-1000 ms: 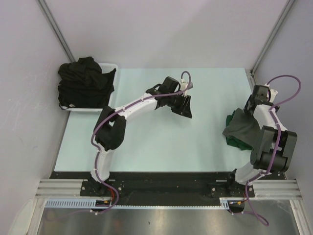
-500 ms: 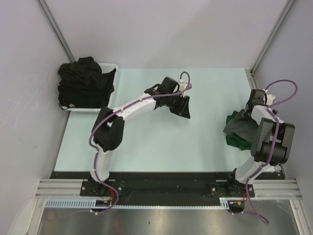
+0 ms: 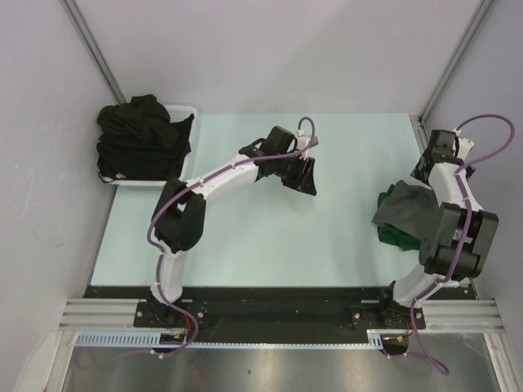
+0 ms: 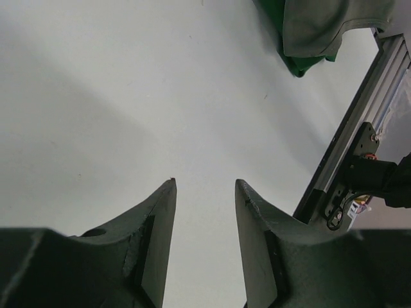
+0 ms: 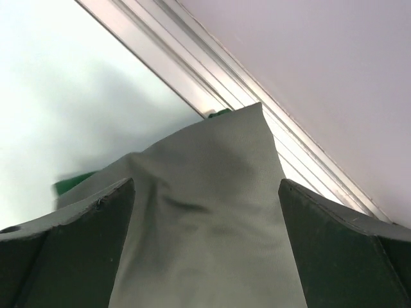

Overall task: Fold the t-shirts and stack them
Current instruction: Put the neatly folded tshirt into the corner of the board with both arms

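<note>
Grey t-shirt [image 5: 212, 250] lies draped on the green t-shirt [image 4: 290, 61], just ahead of the right gripper [image 5: 207, 183], which is spread wide and empty, probably lined up to pinch the cloth. The left gripper [image 4: 205, 183], half spread and empty, hovers over the table [image 3: 245, 237], with the pile well off to its right.

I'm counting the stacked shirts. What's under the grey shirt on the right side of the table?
A green shirt lies beneath the grey shirt, peeking out at its near edge. Most of it is covered, so its folding, or anything further below, cannot be seen.
</note>
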Controlling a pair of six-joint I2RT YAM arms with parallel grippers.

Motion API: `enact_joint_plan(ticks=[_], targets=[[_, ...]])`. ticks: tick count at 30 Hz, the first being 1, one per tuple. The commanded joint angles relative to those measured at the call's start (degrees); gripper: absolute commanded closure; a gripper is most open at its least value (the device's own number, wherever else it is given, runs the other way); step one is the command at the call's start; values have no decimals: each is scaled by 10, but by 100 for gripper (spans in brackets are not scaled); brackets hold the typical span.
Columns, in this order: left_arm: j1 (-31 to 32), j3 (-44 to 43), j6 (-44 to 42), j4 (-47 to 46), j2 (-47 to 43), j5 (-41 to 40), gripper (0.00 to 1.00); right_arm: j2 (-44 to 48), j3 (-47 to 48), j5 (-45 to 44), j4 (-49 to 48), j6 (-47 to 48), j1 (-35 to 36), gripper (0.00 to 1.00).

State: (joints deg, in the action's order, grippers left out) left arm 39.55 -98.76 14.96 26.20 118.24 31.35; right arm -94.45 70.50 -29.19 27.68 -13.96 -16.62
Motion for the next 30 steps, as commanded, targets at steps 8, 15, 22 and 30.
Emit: enact_joint_plan(ticks=[8, 15, 22, 30], targets=[[-7, -26, -2, -15, -21, 9, 49, 169, -46, 72, 119, -67, 48, 0], [-22, 17, 7, -26, -73, 20, 48, 238, -97, 48, 160, -73, 102, 0], [-33, 50, 16, -39, -121, 44, 46, 237, -67, -8, 203, -57, 116, 0], [-33, 38, 27, -51, -123, 59, 39, 191, -32, -83, 246, -17, 116, 0]])
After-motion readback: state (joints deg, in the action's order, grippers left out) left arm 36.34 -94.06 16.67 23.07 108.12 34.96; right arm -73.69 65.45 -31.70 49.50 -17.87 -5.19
